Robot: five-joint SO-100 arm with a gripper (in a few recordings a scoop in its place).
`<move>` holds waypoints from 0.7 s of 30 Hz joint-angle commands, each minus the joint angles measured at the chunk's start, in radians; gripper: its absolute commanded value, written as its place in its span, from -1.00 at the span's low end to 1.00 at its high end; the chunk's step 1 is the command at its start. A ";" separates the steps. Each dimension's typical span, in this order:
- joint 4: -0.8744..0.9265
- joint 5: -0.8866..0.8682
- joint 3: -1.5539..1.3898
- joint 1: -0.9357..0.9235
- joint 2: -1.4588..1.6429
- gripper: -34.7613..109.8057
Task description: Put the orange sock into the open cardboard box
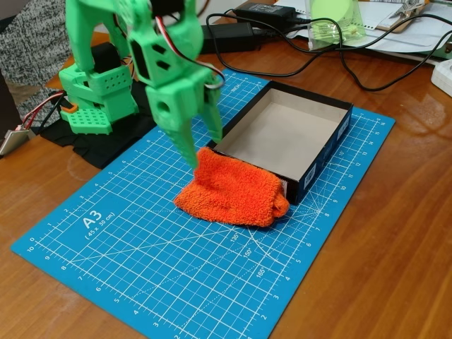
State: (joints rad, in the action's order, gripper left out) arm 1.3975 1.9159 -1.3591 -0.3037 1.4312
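The orange sock [233, 192] lies on the blue cutting mat, its far edge against the near wall of the open cardboard box [321, 152]. The box is dark outside and plain beige inside, with nothing in it. My green gripper [204, 152] points down at the sock's far left corner, right beside the box's near left corner. That corner of the sock is pulled up into a peak between the two fingers, which are opening. The rest of the sock still rests on the mat.
The blue A3 cutting mat [141, 261] lies on a brown wooden table. My arm's green base [99, 99] stands at the back left on a black cloth. Black cables, a power brick [229, 35] and papers lie behind the box.
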 commanded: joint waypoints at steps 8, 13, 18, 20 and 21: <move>-0.175 -0.006 -0.037 -0.035 -0.120 -0.07; -0.230 -0.040 -0.089 -0.017 -0.176 -0.14; -0.273 -0.084 -0.138 0.008 -0.207 -0.43; -0.304 -0.123 -0.150 0.017 -0.209 -0.52; -0.310 -0.133 -0.150 0.020 -0.207 -0.52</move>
State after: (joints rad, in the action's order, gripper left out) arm 1.1045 1.8040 -1.4956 -0.2823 1.2226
